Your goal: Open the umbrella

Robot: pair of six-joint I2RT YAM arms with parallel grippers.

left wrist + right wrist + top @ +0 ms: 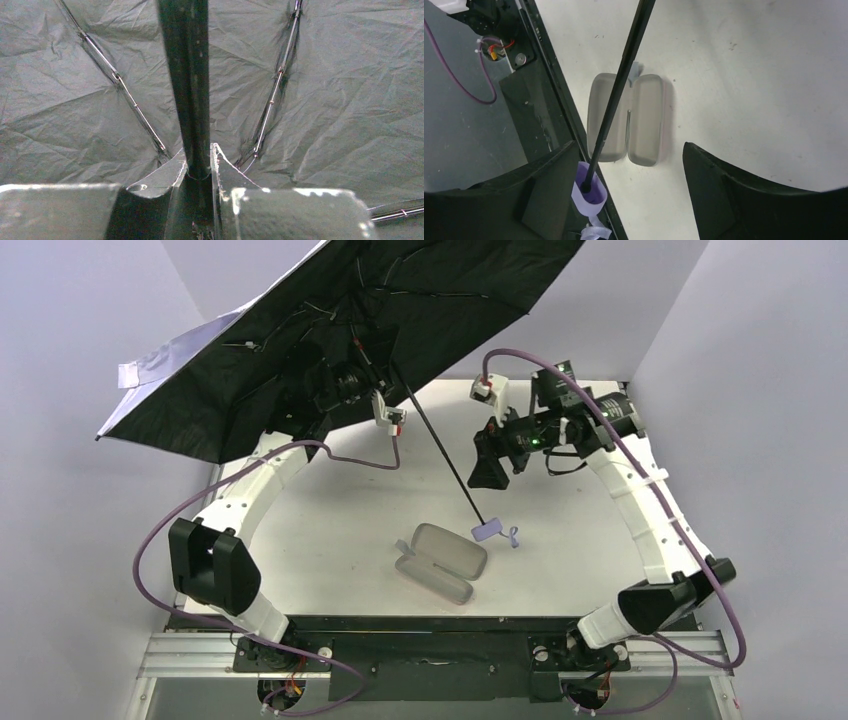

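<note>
The top camera looks down from high up over the near edge and sees the whole bench (560, 540); the left wrist camera sits very close under the umbrella (325, 100), facing along its shaft (187, 75) at the black inside; the right wrist camera looks down from farther off at the handle (596, 197) and open case (644, 120); the top view shows both too.

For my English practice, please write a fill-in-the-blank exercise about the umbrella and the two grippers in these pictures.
1. The inner lining of the umbrella is ____.
2. The left gripper is shut on the umbrella's ____.
3. The right gripper is ____ and holds nothing.
Missing words: black; shaft; open.
</note>
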